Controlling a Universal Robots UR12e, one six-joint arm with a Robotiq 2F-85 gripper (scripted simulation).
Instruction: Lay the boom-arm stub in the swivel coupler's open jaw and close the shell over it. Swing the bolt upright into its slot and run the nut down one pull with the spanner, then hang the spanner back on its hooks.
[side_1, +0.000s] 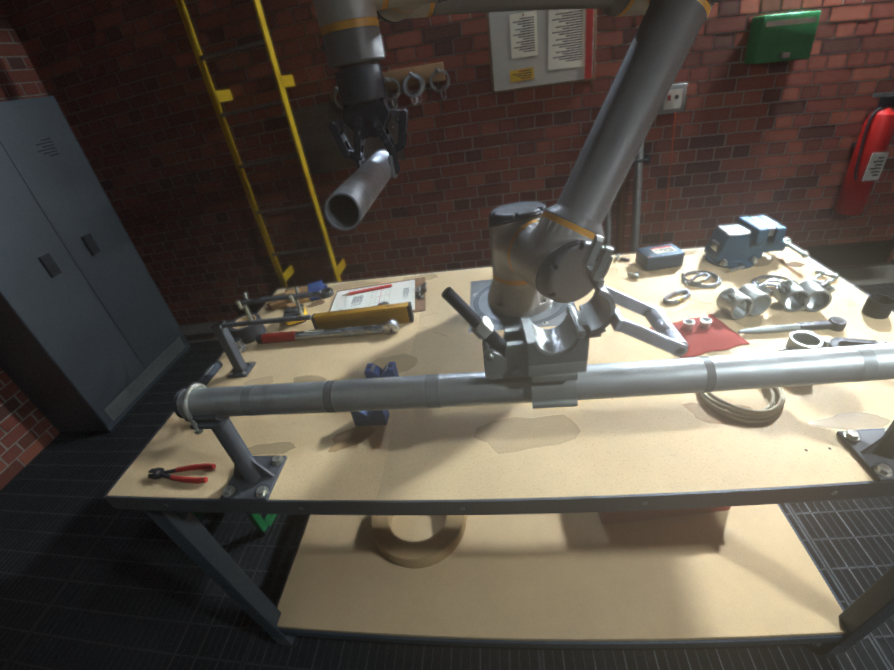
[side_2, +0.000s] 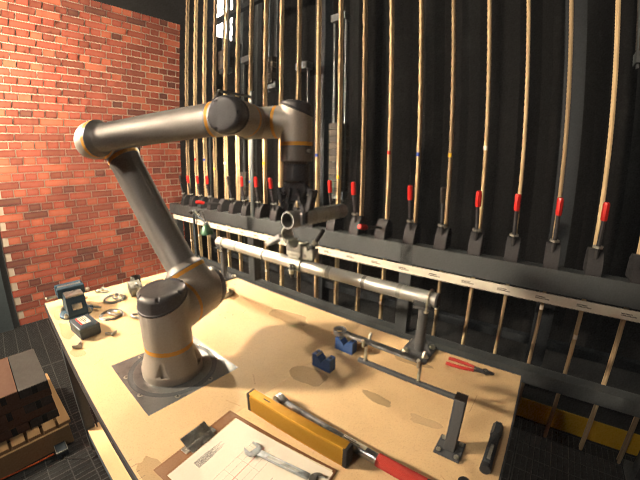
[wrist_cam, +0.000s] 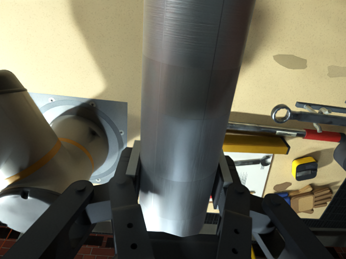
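Observation:
On the long rail (side_1: 462, 390) along the bench's front edge sits the swivel coupler (side_1: 546, 352), with its jaw open upward and its shell (side_1: 642, 318) swung out to the right. Its bolt (side_1: 467, 318) with a black end leans out to the left. High above the bench, left of the coupler, my gripper (side_1: 371, 148) holds the boom-arm stub (side_1: 358, 190), a short grey tube. From the wrist camera the two fingers clamp the stub (wrist_cam: 184, 139) on either side. The spanner (wrist_cam: 307, 115) rests on its hooks on a low rack at the bench's left end.
The arm's base (side_1: 534, 267) stands behind the coupler. A yellow level (side_1: 361, 315), a red-handled tool and a clipboard lie at the back left. Couplers, rings and a blue vise (side_1: 743, 242) crowd the right end. Two blue V-blocks (side_2: 333, 354) and red pliers (side_1: 182, 473) sit near the rail.

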